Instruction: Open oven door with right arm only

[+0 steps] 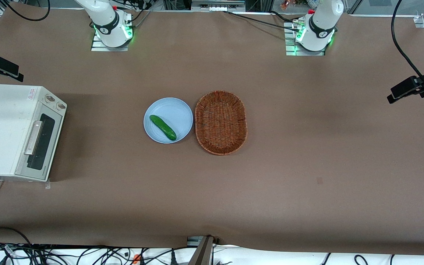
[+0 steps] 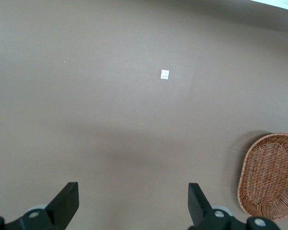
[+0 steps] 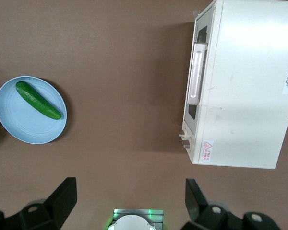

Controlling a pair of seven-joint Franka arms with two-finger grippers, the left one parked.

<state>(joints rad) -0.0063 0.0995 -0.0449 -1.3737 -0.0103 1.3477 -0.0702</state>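
Right wrist view shows the gripper [image 3: 127, 199] high above the table [image 3: 125, 57], its fingers [image 3: 62, 196] spread wide apart, holding nothing. The oven door [image 1: 39, 141] is shut, on the toaster oven [image 1: 4, 125] at the working arm's end.

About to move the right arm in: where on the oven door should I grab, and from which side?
Take the long silver bar handle on the oven door, which is shut. It stands proud of the glass, so approach from in front of the door, probably closing across the bar's thin width. The gripper hangs open, high above the table.
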